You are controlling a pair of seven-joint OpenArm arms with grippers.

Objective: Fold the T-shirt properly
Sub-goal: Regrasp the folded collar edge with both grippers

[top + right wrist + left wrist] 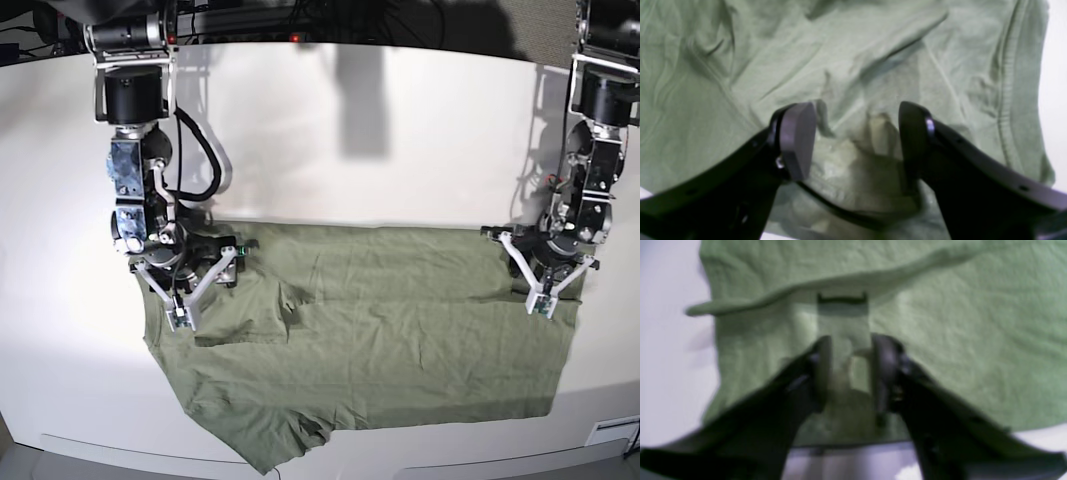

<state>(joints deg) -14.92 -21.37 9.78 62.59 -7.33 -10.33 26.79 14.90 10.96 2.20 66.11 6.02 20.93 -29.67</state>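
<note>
The sage-green T-shirt [380, 340] lies spread and wrinkled across the white table, lengthwise from left to right. My right gripper [181, 315] stands over its left end, near a folded-in sleeve. Its jaws are open and wide in the right wrist view [855, 133], with a small raised bunch of cloth [880, 136] between them. My left gripper [540, 300] is at the shirt's far right edge. In the blurred left wrist view [851, 370] its jaws stand apart over flat fabric [973, 340], and a long fold ridge [840, 283] runs across just beyond them.
White table [350, 130] stretches behind the shirt and around it. The front table edge [130, 445] runs close below the shirt's lower left corner. A stitched hem band [1007, 83] runs along the cloth's right edge in the right wrist view.
</note>
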